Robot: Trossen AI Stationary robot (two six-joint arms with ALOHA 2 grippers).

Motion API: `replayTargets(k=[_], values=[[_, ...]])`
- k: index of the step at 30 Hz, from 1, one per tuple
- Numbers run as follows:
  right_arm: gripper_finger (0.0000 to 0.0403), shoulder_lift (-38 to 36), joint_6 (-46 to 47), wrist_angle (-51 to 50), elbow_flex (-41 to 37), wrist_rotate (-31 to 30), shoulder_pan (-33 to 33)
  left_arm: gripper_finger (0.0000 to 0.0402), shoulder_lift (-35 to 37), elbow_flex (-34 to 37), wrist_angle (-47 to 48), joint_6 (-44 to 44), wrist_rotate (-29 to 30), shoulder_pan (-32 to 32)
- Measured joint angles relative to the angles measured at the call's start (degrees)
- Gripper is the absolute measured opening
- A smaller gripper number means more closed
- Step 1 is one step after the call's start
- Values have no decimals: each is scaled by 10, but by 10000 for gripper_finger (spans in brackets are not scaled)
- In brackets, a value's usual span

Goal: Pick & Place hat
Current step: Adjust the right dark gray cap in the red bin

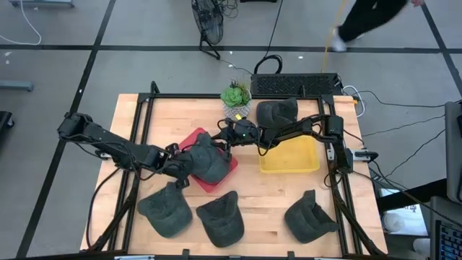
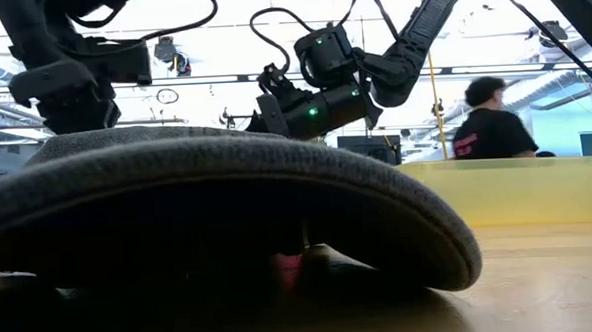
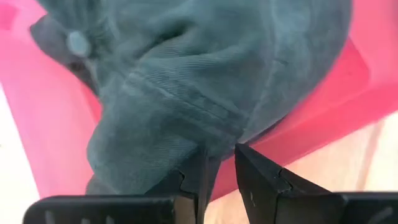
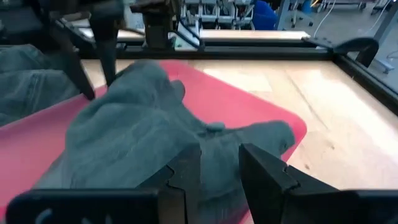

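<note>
A dark grey-green hat (image 1: 206,162) lies crumpled on the red tray (image 1: 229,173) at the table's middle. My left gripper (image 1: 185,172) comes from the left and is at the hat's near-left edge. In its wrist view the gripper (image 3: 219,158) is nearly shut at the hat's rim (image 3: 186,134). My right gripper (image 1: 228,141) reaches from the right to the hat's far-right side. In its wrist view the gripper (image 4: 221,155) is narrowly spaced over the cloth (image 4: 137,124). In the low view a foreground hat (image 2: 227,189) hides the tray. My left gripper pinches the hat's lower rim (image 3: 208,144) between its two fingertips, coming from the table's left side. The hat's crown rests on the red tray (image 3: 348,93). My right gripper has a bunch of crown cloth (image 4: 219,146) between its fingertips, slanting down from the far-right. The hat lies on the tray (image 4: 249,106) under it.
A yellow tray (image 1: 289,155) sits right of the red one. Three more hats (image 1: 164,209) (image 1: 220,217) (image 1: 310,217) lie along the near edge and another (image 1: 278,112) at the far edge beside a potted plant (image 1: 236,97). A person (image 2: 489,123) walks beyond the table.
</note>
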State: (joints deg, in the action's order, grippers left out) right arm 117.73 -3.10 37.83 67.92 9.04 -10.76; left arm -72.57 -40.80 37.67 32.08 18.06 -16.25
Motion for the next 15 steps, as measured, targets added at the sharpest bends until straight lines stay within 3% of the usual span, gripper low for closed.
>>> replayTargets(k=[15], values=[[100,0,-7,-4,0,0,0,88,-28,8,-10,-31,6,27]])
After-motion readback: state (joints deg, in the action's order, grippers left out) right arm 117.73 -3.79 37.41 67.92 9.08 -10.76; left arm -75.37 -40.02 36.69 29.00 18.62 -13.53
